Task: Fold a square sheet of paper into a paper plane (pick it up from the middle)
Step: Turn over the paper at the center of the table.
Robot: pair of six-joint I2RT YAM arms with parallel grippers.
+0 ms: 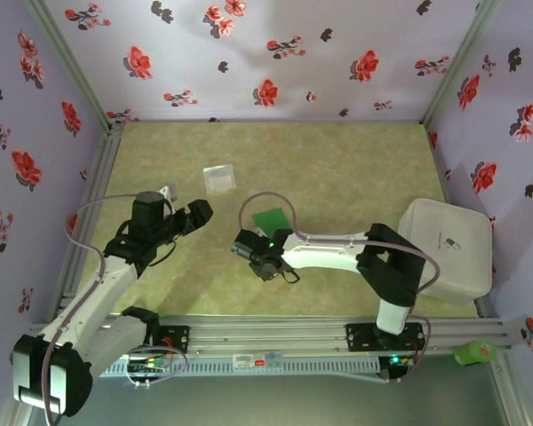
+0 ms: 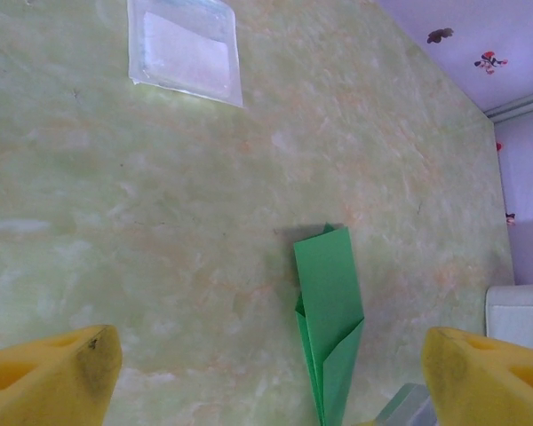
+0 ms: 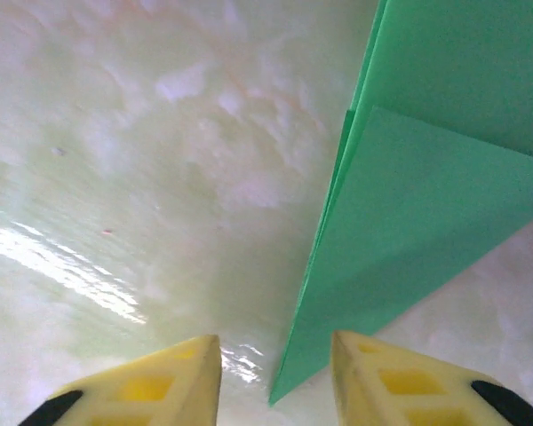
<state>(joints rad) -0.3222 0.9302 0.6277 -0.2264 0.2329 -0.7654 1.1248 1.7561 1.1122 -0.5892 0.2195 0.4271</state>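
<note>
table (image 1: 355,169) pale green, marbled, kinda glossy. folded green plane (image 1: 272,219) lying flat near middle, point toward near edge. pale packet (image 1: 219,178) further back-left, well apart from plane. white box (image 1: 444,248) at right edge.

Far table (image 1: 355,169) was free; packet (image 1: 218,178) sat back left, white box (image 1: 444,248) blocked my right, folded green paper (image 3: 426,177) at my right claw (image 3: 275,355).

Left arm stretches forward from left base, elbow bent, left gripper (image 1: 198,213) aimed inward, yellow fingers (image 2: 53,373) spread wide. Right arm folds leftward across middle, right gripper (image 1: 247,248) held low, fingers (image 3: 160,386) apart, gap narrow.
</note>
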